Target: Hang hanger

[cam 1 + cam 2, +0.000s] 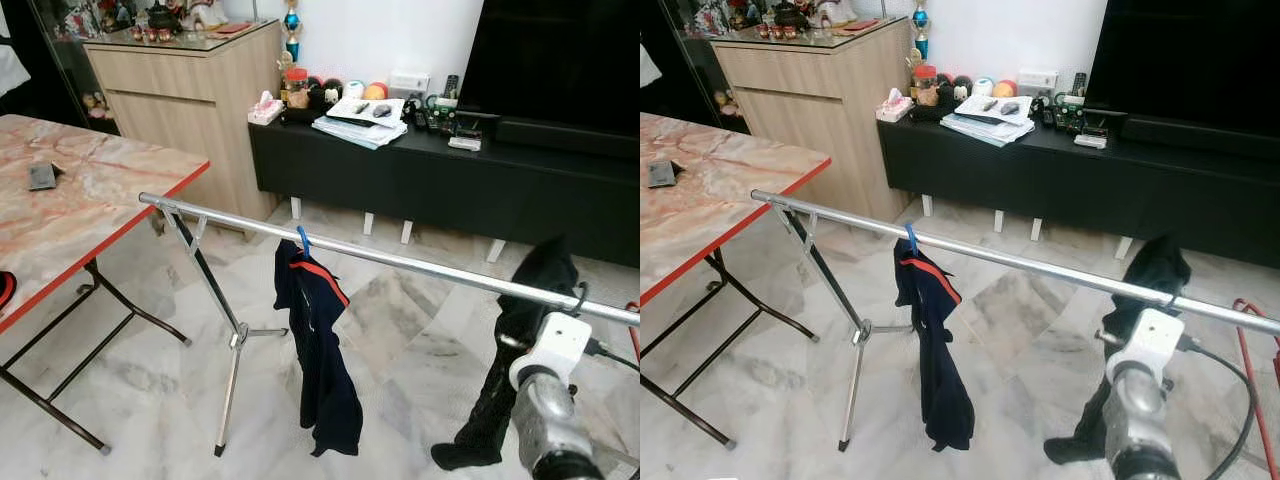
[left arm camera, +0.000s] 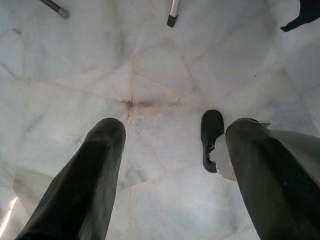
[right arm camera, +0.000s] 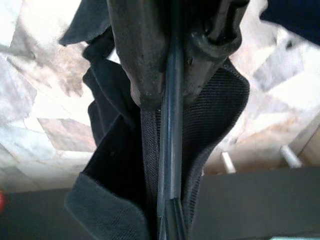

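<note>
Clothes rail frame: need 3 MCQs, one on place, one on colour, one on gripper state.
1. Where does the navy garment hang on the rail?
A. toward the robot's left, near the tripod leg
B. at the far right end
C. on the table

2. What colour is the hook of the hanger holding the navy garment?
A. red
B. blue
C. white

3. How is the right gripper?
A. open above the floor
B. shut on a thin hanger with a black garment
C. resting on the table

Answers: 1 A, it hangs just beside the tripod stand. 2 B, a blue hook sits over the rail. 3 B, the right wrist view shows the fingers closed on a dark hanger against the black garment.
</note>
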You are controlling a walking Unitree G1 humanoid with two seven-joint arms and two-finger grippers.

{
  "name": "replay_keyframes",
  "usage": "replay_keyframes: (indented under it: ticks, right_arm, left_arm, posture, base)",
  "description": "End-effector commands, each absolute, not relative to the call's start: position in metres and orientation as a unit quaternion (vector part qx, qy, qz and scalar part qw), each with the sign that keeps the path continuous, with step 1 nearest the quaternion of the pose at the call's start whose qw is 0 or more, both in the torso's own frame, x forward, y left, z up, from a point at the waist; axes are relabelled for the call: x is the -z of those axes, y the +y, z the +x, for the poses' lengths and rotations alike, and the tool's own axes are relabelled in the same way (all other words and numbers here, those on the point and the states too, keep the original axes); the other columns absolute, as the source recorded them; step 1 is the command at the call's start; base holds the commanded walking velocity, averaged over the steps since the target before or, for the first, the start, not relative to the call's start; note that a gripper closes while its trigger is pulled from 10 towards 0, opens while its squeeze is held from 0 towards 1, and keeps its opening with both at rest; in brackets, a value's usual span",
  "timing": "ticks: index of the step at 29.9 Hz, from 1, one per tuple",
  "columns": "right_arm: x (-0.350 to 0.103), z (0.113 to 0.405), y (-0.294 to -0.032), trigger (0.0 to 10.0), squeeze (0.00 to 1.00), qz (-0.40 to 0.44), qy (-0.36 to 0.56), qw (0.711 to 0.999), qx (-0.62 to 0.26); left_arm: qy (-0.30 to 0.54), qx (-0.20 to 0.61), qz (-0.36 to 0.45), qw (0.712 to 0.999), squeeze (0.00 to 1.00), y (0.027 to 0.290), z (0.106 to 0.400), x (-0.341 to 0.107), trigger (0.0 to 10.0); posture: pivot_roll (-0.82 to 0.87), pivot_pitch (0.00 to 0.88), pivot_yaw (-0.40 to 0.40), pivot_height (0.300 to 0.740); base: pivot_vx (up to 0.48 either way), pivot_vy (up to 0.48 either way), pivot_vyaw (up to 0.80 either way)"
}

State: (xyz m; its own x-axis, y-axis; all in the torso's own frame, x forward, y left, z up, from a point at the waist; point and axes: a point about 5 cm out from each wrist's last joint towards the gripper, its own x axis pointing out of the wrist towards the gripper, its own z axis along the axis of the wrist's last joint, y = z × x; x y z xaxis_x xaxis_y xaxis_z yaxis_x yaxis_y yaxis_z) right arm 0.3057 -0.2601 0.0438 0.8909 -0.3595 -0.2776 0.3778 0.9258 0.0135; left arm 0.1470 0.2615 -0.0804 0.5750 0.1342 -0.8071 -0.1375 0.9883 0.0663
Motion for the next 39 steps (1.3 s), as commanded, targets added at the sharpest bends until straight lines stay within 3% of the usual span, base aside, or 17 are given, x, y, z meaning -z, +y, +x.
replay_keyframes:
  ticks: [1, 13, 20, 22, 23, 25, 26, 27, 31, 33, 39]
  right_arm:
    - [-0.059, 0.310, -0.258, 0.0, 0.00, 0.015, 0.083, 0.981, 0.172]
    - [-0.055, 0.294, -0.249, 0.0, 0.00, 0.009, 0.053, 0.989, 0.137]
    - [-0.015, 0.277, -0.238, 0.0, 0.00, -0.058, 0.203, 0.976, 0.054]
    - [-0.006, 0.273, -0.234, 2.5, 0.00, -0.065, 0.239, 0.969, 0.018]
    - [-0.004, 0.273, -0.232, 2.7, 0.00, -0.063, 0.244, 0.968, 0.010]
    - [0.000, 0.273, -0.229, 4.4, 0.00, -0.056, 0.263, 0.963, -0.009]
    - [0.004, 0.272, -0.224, 8.1, 0.00, -0.053, 0.281, 0.958, -0.032]
    - [0.006, 0.272, -0.222, 10.0, 0.00, -0.049, 0.289, 0.955, -0.043]
    - [0.013, 0.271, -0.211, 10.0, 0.00, -0.026, 0.324, 0.942, -0.084]
    - [0.019, 0.269, -0.201, 10.0, 0.00, -0.064, 0.353, 0.922, -0.142]
    - [0.013, 0.278, -0.195, 10.0, 0.00, -0.103, 0.365, 0.905, -0.193]
  left_arm:
    - [0.467, -0.077, 0.004, 0.881, 0.00, 0.263, 0.140, 0.083, 10.0]
    - [0.468, -0.075, 0.002, 0.880, 0.00, 0.262, 0.138, 0.084, 10.0]
    - [0.468, -0.075, 0.002, 0.881, 0.00, 0.261, 0.140, 0.084, 10.0]
    - [0.468, -0.075, 0.002, 0.881, 0.00, 0.261, 0.141, 0.083, 10.0]
    - [0.468, -0.075, 0.002, 0.881, 0.00, 0.261, 0.141, 0.083, 10.0]
    - [0.467, -0.075, 0.002, 0.881, 0.00, 0.262, 0.142, 0.083, 10.0]
    - [0.465, -0.077, 0.001, 0.882, 0.00, 0.263, 0.143, 0.082, 10.0]
    - [0.464, -0.077, 0.001, 0.882, 0.00, 0.263, 0.144, 0.082, 10.0]
    - [0.461, -0.079, 0.000, 0.884, 0.00, 0.263, 0.147, 0.080, 10.0]
    - [0.454, -0.081, -0.001, 0.887, 0.00, 0.263, 0.154, 0.078, 10.0]
    - [0.438, -0.079, 0.000, 0.895, 0.00, 0.257, 0.173, 0.072, 10.0]
  posture:
    - [0.03, 0.000, 0.032, 0.740]
    - [0.02, 0.000, 0.023, 0.740]
    - [0.01, 0.000, 0.019, 0.740]
    - [0.00, 0.000, 0.020, 0.740]
    - [0.00, 0.000, 0.020, 0.740]
    - [0.01, 0.000, 0.016, 0.740]
    - [0.02, 0.000, 0.015, 0.740]
    - [0.02, 0.000, 0.014, 0.740]
    - [0.02, 0.000, 0.014, 0.740]
    - [0.05, 0.000, 0.007, 0.740]
    - [0.07, 0.000, 0.011, 0.740]
  base:
    - [0.000, 0.000, 0.00]
    - [0.000, 0.000, 0.00]
    - [0.000, 0.000, 0.00]
    - [0.000, 0.000, 0.00]
    - [0.000, 0.000, 0.00]
    - [0.000, 0.000, 0.00]
    - [0.000, 0.000, 0.00]
    - [0.000, 0.000, 0.00]
    - [0.000, 0.000, 0.00]
    - [0.000, 0.000, 0.00]
    - [0.000, 0.000, 0.00]
